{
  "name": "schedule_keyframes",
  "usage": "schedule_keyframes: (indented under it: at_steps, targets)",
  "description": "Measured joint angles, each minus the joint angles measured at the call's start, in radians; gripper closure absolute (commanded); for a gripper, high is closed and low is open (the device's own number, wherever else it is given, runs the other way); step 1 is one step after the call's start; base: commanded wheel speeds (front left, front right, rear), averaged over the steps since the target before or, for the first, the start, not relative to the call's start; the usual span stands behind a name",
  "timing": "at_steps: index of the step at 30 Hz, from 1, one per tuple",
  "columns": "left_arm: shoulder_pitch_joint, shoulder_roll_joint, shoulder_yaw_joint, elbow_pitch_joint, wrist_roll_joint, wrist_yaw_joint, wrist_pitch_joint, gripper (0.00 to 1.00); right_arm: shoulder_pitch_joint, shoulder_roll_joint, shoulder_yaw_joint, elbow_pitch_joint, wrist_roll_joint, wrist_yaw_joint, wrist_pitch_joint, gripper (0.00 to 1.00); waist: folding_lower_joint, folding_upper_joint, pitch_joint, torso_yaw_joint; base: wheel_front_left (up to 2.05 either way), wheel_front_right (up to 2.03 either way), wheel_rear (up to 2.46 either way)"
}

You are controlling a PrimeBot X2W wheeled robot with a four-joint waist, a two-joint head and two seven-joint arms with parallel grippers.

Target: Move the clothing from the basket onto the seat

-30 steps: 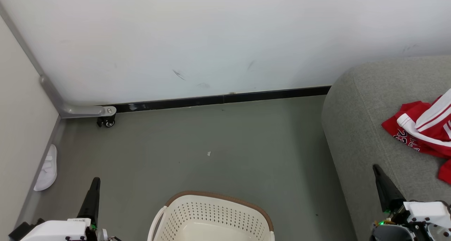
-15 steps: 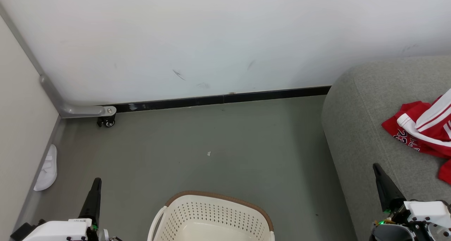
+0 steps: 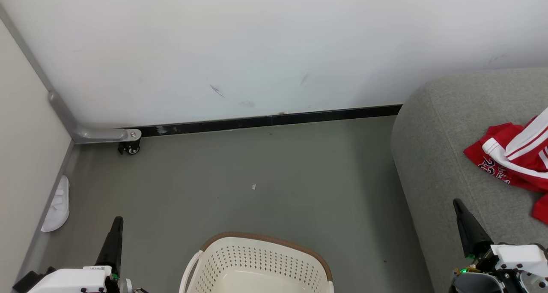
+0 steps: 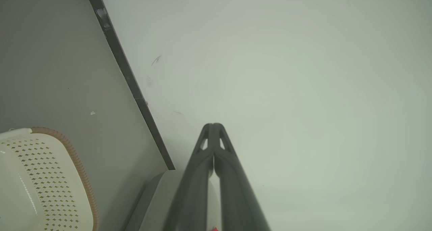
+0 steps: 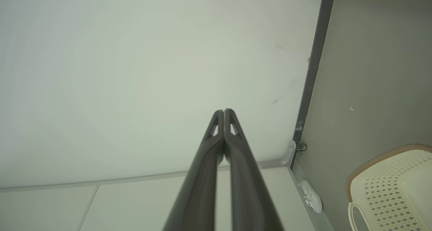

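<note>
The job looks about done — the red clothing (image 3: 513,160) lies on the grey seat (image 3: 436,147), up past the right gripper (image 3: 457,204). The basket (image 3: 265,238), between it and the left gripper (image 3: 117,220), seems empty, though its near end is cut off. Both grippers are pinched together, holding nothing.

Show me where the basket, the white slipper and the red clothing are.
basket (image 3: 278,240): head view, brown far rim.
white slipper (image 3: 58,205): head view, its middle.
red clothing (image 3: 520,144): head view, white striped panel.
</note>
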Motion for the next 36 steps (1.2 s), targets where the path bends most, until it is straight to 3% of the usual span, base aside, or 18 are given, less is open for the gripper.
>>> schedule_keyframes:
  at_steps: [36]
  targets:
    - [0.000, -0.001, 0.002, 0.001, 0.000, 0.000, 0.000, 1.00, 0.000, 0.002, -0.003, 0.001, 0.000, 0.000, 0.005, 1.00, -0.0001, 0.0000, 0.000, 0.000, 0.00, 0.00, 0.00]
